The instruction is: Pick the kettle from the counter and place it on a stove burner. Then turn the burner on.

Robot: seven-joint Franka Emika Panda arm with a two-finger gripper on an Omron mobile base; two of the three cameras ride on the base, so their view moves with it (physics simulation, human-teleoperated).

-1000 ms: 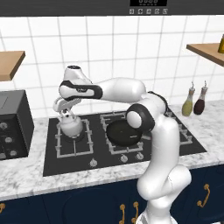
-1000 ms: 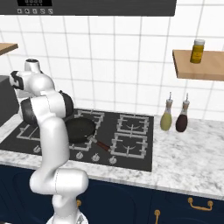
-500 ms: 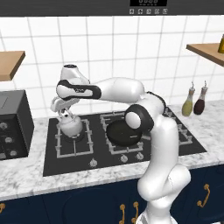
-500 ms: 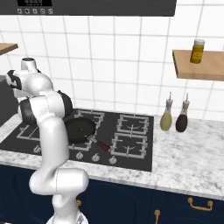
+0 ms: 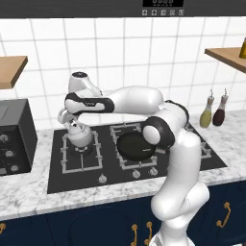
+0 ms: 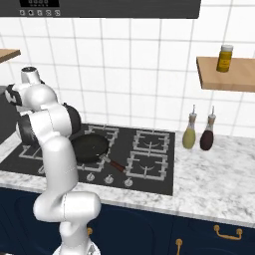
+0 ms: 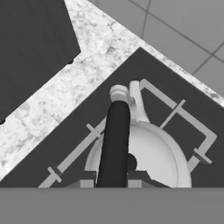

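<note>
while the pincer is closed narrowly on the dark top handle of the kettle, the placing step is judged to be the one in hand. in the hand view the handle is seen running up between the two fingertips, with the silvery body of the kettle below it and the spout pointing toward the far corner of the grate. in the left base view the kettle is held over the left stove burner, inside the wide square grate, and it appears to be at or just above the grate bars; whether it is already resting on them cannot be told from this angle. the kettle should be lowered straight down, kept upright and centred over the burner cap, and the grip should be released only once its base is borne evenly by the bars. the frying pan on the neighbouring grate should be kept clear of during withdrawal. the knobs along the front edge of the cooktop are to be reached afterwards. the marbled tabletop lies around the cooktop.
</note>
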